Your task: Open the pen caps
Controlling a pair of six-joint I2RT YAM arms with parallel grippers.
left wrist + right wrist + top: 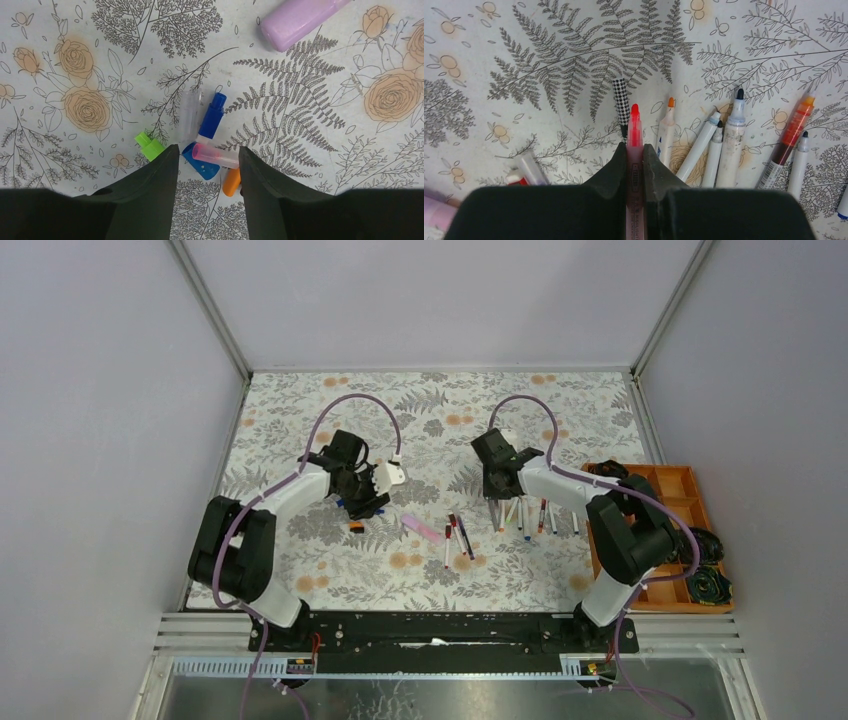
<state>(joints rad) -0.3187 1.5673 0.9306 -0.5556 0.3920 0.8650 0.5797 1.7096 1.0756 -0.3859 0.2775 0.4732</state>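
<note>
Right jaws clamp red pen (634,130); left jaws parted.

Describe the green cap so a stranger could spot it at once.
On the floral table, look below the left hand at the small heap of loose caps. The green cap lies at the heap's left edge in the wrist view, the only lime-green one.

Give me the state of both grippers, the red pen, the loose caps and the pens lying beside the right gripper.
left gripper: open, holding nothing.
red pen: uncapped, tip bare.
right gripper: shut on the red pen.
pen caps: off, lying loose.
pens beside the right gripper: uncapped, lying down.
</note>
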